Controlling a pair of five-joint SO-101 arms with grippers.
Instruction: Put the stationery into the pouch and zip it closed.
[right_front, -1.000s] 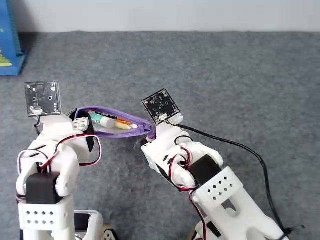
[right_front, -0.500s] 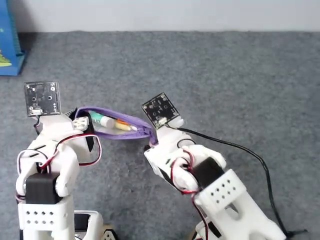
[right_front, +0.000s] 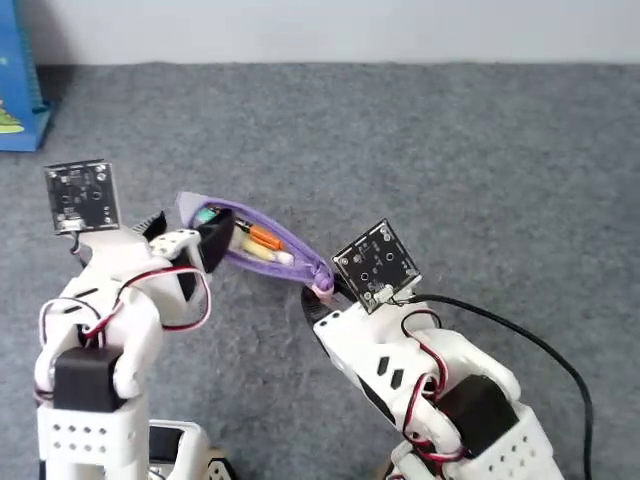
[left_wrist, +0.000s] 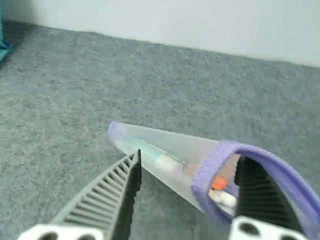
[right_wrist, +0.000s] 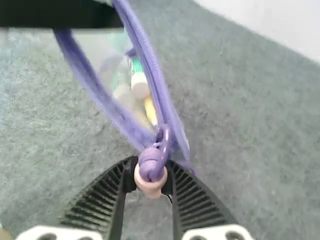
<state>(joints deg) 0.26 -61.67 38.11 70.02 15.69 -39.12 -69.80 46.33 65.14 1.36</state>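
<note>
Two pincers share the pouch (right_front: 255, 252), which sits at the middle-left of the grey table (right_front: 460, 150) in the high view and looks lifted a little off it. The left pincer (right_front: 205, 236) has a finger on either side of the clear body at the 10 o'clock end, which I judge to be a hold. The right pincer (right_wrist: 149, 169) is clamped on the zipper pull (right_wrist: 150, 182) at the 4 o'clock end, with cord and bead pinched between its fingers.

The purple tapes part from the slider, so the mouth is open. Several things could go wrong from here:
- The soft cord could slide out of the right pincer if the slider sticks.
- A hard tug could drag the pouch out of the left pincer's broad grip.
- Slack tape could bunch and jam the slider.
- The stationery (right_front: 262, 238), lying close under the opening, could catch the slider or tip out.

The pouch's long axis runs from 10 o'clock to 4 o'clock. Its slider end points to 4 o'clock, toward the right arm, and the pens lie along that same line.
</note>
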